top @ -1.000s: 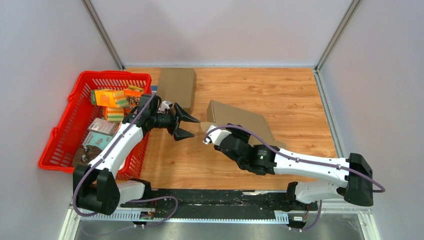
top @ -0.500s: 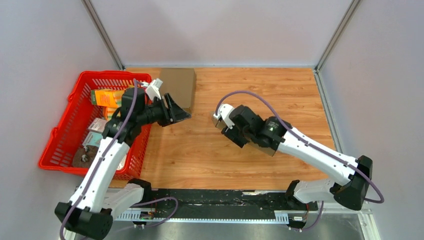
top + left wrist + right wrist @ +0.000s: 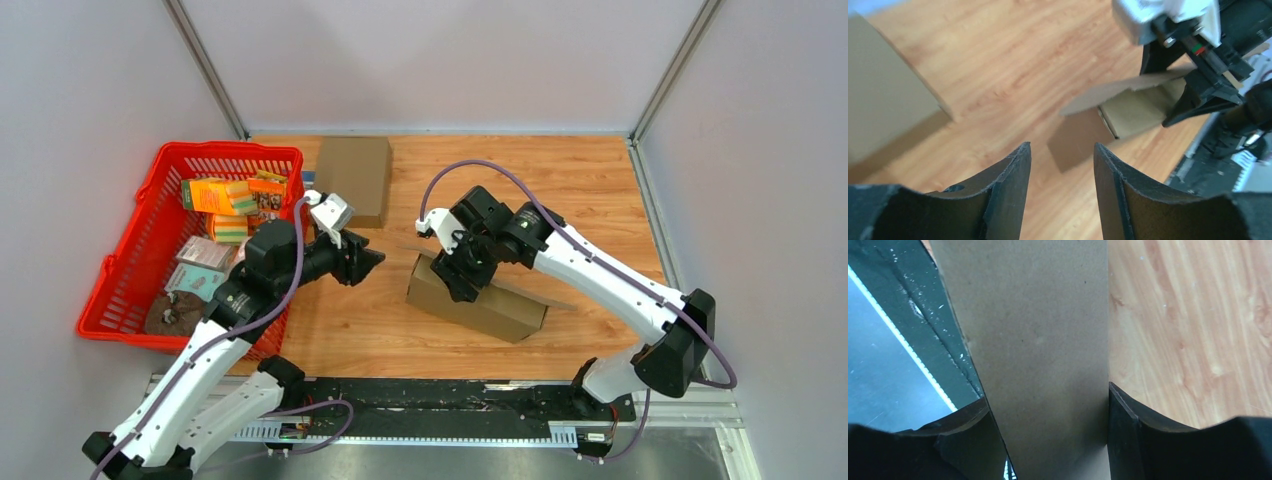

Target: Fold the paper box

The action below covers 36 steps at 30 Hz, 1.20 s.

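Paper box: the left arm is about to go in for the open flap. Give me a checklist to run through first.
1. Right gripper has the paper box: ok, the box fills the gap between both fingers.
2. Left gripper is free: ok, open, with nothing between its fingers.
3. Flap can be reached: ok, it sticks out at the box's open end, ahead of the left gripper and apart from it.
4. Box is resting on the table: cannot tell, its underside is hidden.
5. Other things are out of the way: ok, the second cardboard box and the red basket sit off to the left rear.
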{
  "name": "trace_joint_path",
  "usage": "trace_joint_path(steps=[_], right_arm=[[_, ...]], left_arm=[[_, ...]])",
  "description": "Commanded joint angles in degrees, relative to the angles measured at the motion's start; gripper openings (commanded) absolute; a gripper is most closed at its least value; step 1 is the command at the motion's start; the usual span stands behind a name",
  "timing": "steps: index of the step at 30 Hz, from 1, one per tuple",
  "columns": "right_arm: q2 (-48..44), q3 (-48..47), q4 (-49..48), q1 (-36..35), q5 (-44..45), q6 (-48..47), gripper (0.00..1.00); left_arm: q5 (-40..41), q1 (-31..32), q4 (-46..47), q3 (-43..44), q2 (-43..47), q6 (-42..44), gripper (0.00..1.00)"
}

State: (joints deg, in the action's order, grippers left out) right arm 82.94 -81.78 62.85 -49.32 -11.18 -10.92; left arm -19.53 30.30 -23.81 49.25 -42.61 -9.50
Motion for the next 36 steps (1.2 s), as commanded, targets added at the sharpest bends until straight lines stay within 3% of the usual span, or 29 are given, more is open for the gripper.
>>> trace_joint_path(steps=[1,7,12,22,25,26,31,33,36], right_arm=[[1.3,-0.9,1.3,0.5,-7.3,2.0,0.45],[2.3,-1.3,1.0,0.5,-7.5,2.1,0.45],[2.1,-1.1,0.7,0.7,-7.5,2.0,0.45],[1.7,-0.9,0.3,0.7,-6.4,2.3,0.45],[1.4,-0.8,0.2,0.7,-6.1,2.5,0.45],[1.4,-0.8,-0.1,0.7,-6.1,2.7,0.44],[1.3,-0.9,-0.5,0.8,-5.9,3.0,0.44],[1.2,-0.8,-1.2,0.7,-5.4,3.5,0.41],[0.7,-0.1,-2.8,0.5,-4.3,4.3,0.4]], left_arm=[[0.6,0.2,7.1,0.8,1.7,14.5,0.59],[-12.0,0.2,5.6,4.6,-7.2,18.6,0.6],[-18.4,0.3,7.6,5.5,-9.2,19.0,0.61],[-16.6,2.6,4.1,7.4,-15.7,21.9,0.58],[-14.3,3.4,3.4,8.2,-17.6,22.3,0.53],[-12.4,3.5,3.3,8.7,-17.9,22.2,0.47],[-9.7,4.4,1.8,9.6,-18.8,21.4,0.41],[-8.4,4.8,1.7,9.5,-18.8,21.1,0.29],[-8.2,5.6,1.3,9.6,-19.0,20.0,0.21]])
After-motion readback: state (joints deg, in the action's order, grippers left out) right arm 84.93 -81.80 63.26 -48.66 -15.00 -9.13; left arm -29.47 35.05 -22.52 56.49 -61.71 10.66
